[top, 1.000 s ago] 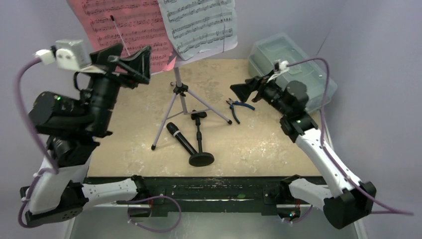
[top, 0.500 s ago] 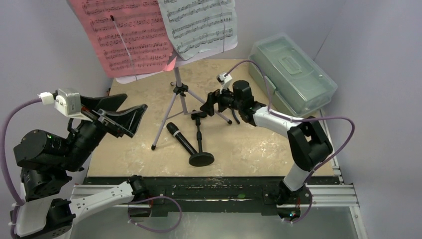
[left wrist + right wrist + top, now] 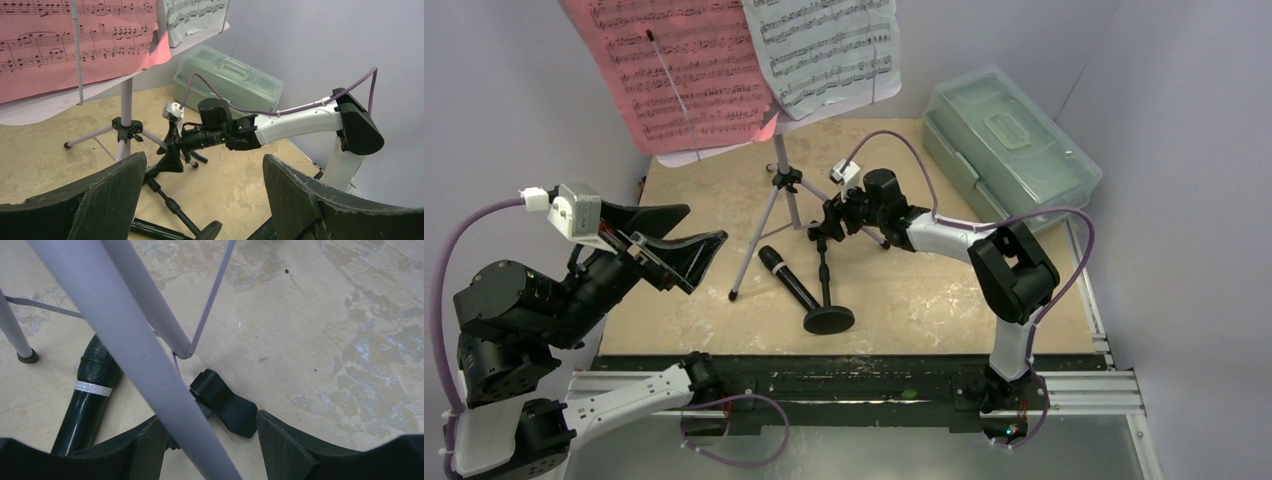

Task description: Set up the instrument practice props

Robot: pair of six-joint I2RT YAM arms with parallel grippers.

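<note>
The lavender music stand (image 3: pixel 781 190) stands at the back centre. A pink sheet (image 3: pixel 679 70) and a white sheet (image 3: pixel 829 50) rest on its tray. The black microphone (image 3: pixel 786 279) lies on the table beside the short mic stand (image 3: pixel 824 275), which lies flat with its round base (image 3: pixel 828 320) nearest me. My right gripper (image 3: pixel 828 224) is open and low, its jaws either side of the mic stand's clip (image 3: pixel 225 402), behind a lavender tripod leg (image 3: pixel 145 355). My left gripper (image 3: pixel 682 240) is open and empty, raised at the left.
A clear lidded plastic box (image 3: pixel 1009 145) sits at the back right, also seen in the left wrist view (image 3: pixel 230 75). The tripod's legs spread around the mic stand's clip. The pliers are hidden under my right arm (image 3: pixel 944 235). The table's dark front rail (image 3: pixel 844 375) runs below.
My right arm swung left from near the box and reached down to the mic stand's clip. My left arm dropped away from the sheets and tray to the left side.
</note>
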